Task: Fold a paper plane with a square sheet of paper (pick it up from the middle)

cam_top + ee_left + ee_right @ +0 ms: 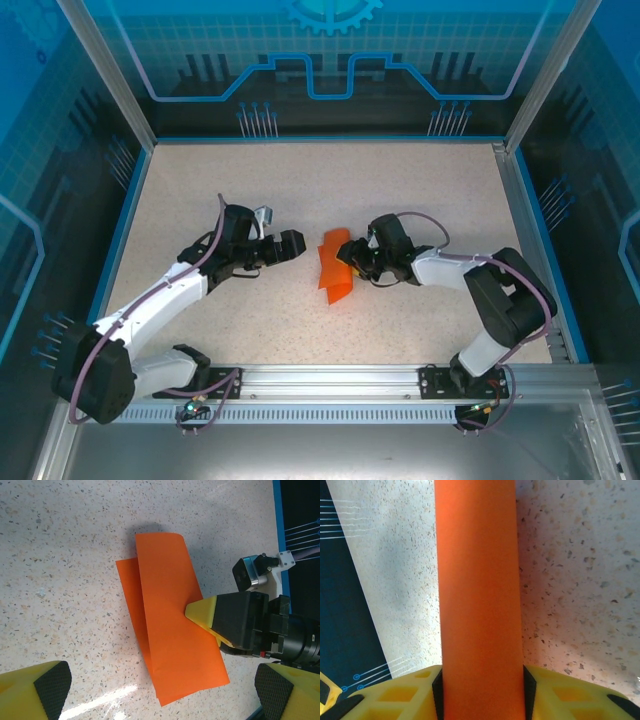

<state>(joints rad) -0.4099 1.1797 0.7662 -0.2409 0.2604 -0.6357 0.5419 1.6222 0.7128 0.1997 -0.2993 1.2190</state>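
Observation:
The square sheet of paper (335,270) is bright orange and lies mid-table, folded over into a long doubled strip (172,625) rather than a paper plane. My right gripper (352,256) reaches in from the right and is shut on the strip's edge. In the right wrist view the orange paper (480,590) runs straight up from between the black pads (437,692) and touches both sides of the right gripper (480,692). Its yellow fingertip (202,612) rests on the paper's top layer. My left gripper (297,246) stands wide open just left of the sheet, apart from it, with its fingertips (50,690) well above the table.
The speckled tabletop (300,180) is bounded by a blue-edged frame and transparent walls (130,190). A metal rail (330,378) runs along the near edge by the arm bases. The right arm's elbow (505,300) bulks at the right.

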